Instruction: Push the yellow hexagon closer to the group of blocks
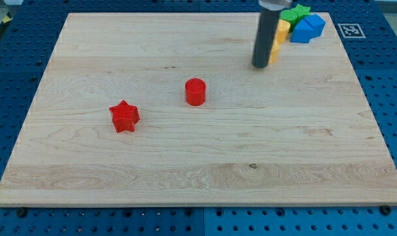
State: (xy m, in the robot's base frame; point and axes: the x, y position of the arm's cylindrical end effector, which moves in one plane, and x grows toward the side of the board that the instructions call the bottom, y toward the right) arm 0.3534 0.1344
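Yellow hexagon: you cannot pick it out as a hexagon here. What you see is a yellow block [277, 40] near the view's top right, half hidden behind the dark rod; it shows as a narrow yellow-orange strip along the rod's right edge, so its outline cannot be confirmed. It may be more than one yellow piece stacked or side by side; the rod covers too much to tell.

My tip [260, 66] rests on the wooden board [198, 157], just left of and slightly below the yellow block, apparently touching it or very nearly so. The rod carries no jaws, so you have nothing to read as wide, narrow or holding; it only presses from the side.

Group at the view's top right corner: a blue triangular block [308, 29] sits just right of the yellow one, close or touching, with a second blue block behind it to the right. A green block [294, 13] lies just above them at the board's top edge, its shape unclear and partly cut off by the rod.

Elsewhere: a red cylinder [195, 92] stands upright near the board's middle, well apart from the group. A red star [124, 116] lies to its lower left, near but not touching it.
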